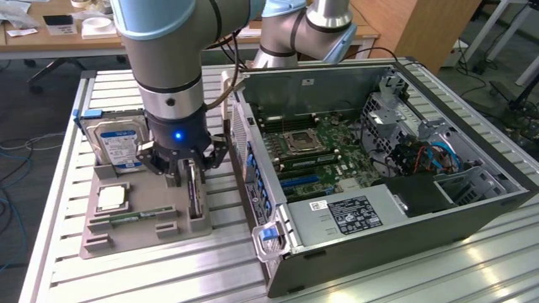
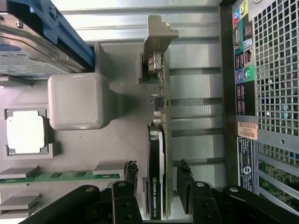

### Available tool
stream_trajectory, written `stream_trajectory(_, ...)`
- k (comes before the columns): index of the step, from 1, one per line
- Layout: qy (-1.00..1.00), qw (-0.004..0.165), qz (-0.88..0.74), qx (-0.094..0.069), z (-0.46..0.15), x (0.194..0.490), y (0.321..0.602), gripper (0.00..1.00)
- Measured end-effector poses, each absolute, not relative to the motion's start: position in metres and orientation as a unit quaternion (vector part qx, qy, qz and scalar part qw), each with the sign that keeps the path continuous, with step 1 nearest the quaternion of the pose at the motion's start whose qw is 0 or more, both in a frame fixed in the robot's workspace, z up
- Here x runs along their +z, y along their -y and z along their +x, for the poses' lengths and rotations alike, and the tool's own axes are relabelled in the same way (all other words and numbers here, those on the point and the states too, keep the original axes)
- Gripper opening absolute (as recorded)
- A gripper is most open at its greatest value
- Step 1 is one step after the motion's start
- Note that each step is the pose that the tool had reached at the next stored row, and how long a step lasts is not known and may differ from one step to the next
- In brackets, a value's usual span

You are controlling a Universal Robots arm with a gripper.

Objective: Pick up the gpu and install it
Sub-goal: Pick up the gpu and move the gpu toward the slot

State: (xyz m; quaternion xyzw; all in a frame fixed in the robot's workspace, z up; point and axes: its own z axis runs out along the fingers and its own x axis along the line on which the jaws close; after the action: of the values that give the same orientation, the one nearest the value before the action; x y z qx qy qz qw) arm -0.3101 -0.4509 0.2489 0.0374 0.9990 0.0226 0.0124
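The gpu (image 1: pixel 196 199) stands on edge in a slot of the grey holder tray (image 1: pixel 126 237), its silver bracket pointing toward the far side of the table. In the wrist view the gpu (image 2: pixel 156 140) shows its green board edge and black cooler, with the bracket at the far end. My gripper (image 1: pixel 187 169) is lowered over the card's near end. Its black fingers (image 2: pixel 131 179) stand on either side of the card with a gap showing on both sides, so the gripper (image 2: pixel 157 182) is open and straddles the card without clamping it.
The tray also holds a silver hard drive (image 1: pixel 118 142), a processor chip (image 1: pixel 112 197) and a memory stick (image 1: pixel 135 218). At the exterior view's right lies the open computer case (image 1: pixel 471 208), motherboard (image 1: pixel 312 151) exposed, its rear wall (image 2: pixel 275 93) close beside the card.
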Motion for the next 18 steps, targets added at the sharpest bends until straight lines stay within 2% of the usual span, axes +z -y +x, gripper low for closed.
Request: stream_trajectory(18,-0.999,0.012,0.037,0.026,-0.31,0.231,0.444,0.47)
